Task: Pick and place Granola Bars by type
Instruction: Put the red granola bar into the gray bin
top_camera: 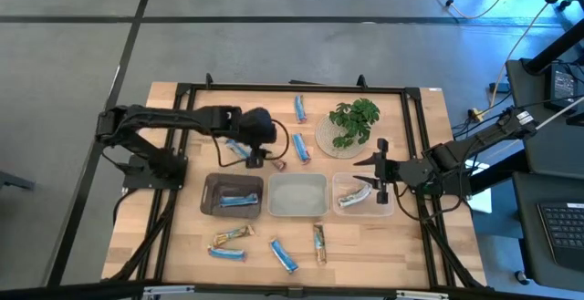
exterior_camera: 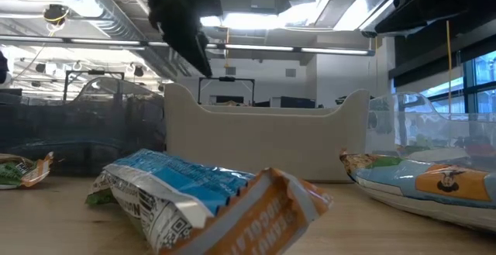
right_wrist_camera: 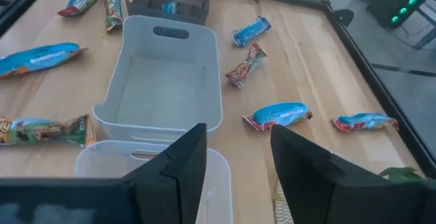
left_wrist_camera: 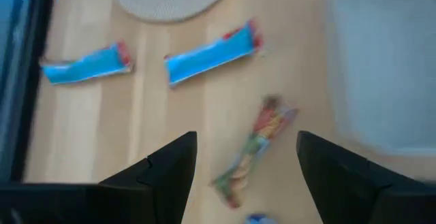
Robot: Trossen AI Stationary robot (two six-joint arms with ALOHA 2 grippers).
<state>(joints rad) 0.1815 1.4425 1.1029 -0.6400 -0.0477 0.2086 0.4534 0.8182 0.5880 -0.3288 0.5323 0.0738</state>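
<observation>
Brown/red bar (left_wrist_camera: 255, 149) lies on bare worktop just off the dark tray's (top_camera: 208, 191) far edge, toward the worktop's middle. Its long axis runs slantwise between my left tool's (left_wrist_camera: 246, 166) spread fingers, which sit directly above it; a wrist turn looks needed, I judge. Left arm nearer. Right tool (right_wrist_camera: 238, 159) open over the clear tray (top_camera: 388, 211), empty as far as I can see.

Both arms are matte black, built of slender tubular links with bulkier rounded joint housings. The left gripper (left_wrist_camera: 245, 176) and right gripper (right_wrist_camera: 235, 166) each carry two flat, wedge-shaped black fingers. A thin pale cable runs off beyond the right arm's elbow.
</observation>
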